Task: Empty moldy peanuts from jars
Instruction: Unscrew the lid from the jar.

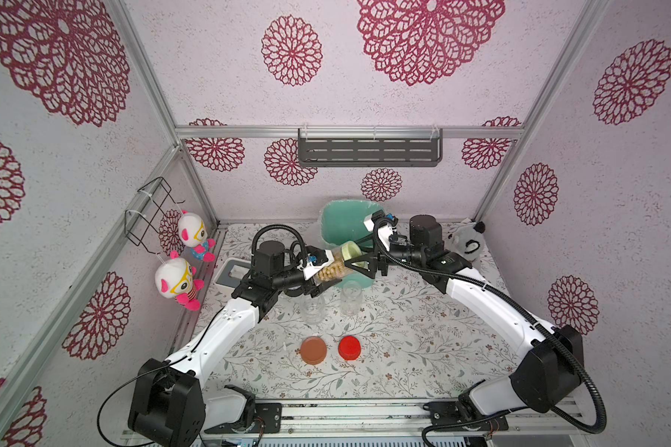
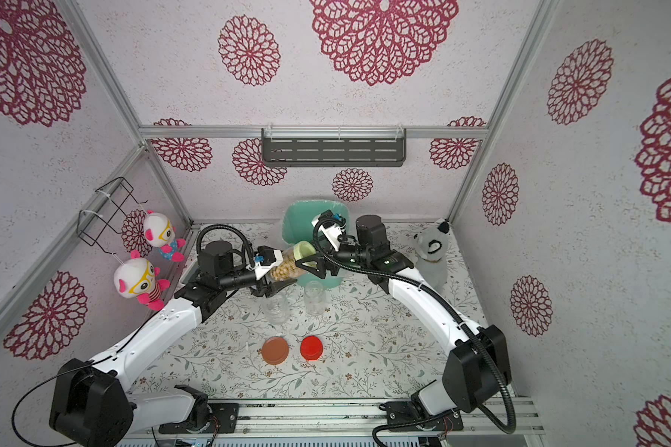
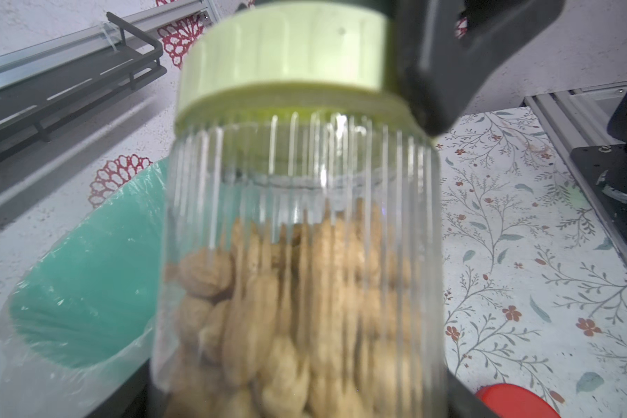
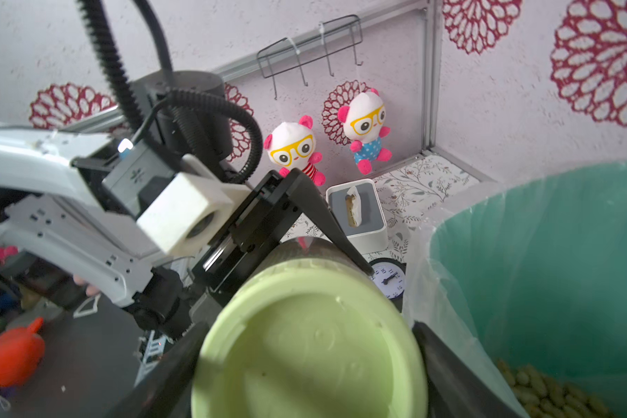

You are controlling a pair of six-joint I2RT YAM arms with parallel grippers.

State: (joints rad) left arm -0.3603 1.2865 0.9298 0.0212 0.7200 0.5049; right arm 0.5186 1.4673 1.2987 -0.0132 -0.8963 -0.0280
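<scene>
Currently, left pincer (image 1: 328, 273): closed on the body of the ribbed clear jar (image 1: 332, 269), holding it off the table and tipped well over on its side.
Jar contents: peanuts (image 3: 286, 307) fill the lower part of the jar; the space under the neck is clear.
Jar closure: pale green lid (image 4: 304, 354) is on the neck and points toward the right arm.
Right pincer (image 1: 355, 255): closed on the pale green lid, with a black finger (image 4: 446, 365) against each side of its rim.
Jar position: just in front of the teal bin (image 1: 341, 224), lid end beside the bin's rim, above the two open jars.
Bin: lined with clear plastic; a layer of peanuts in the bin (image 4: 558, 394) shows at the bottom.
First empty jar (image 1: 312, 307): upright on the table (image 1: 423, 348), no lid, below the left pincer.
Second empty jar (image 1: 351, 298): upright, no lid, just beside the first.
Loose lids: brown-orange lid (image 1: 314, 349) and red lid (image 1: 350, 347) lie side by side, apart, nearer the arm bases.
Surroundings: tissue box (image 1: 231, 273) behind the left arm; small clock (image 4: 388, 280) beside the bin; two plush toys hang on the side wall.
</scene>
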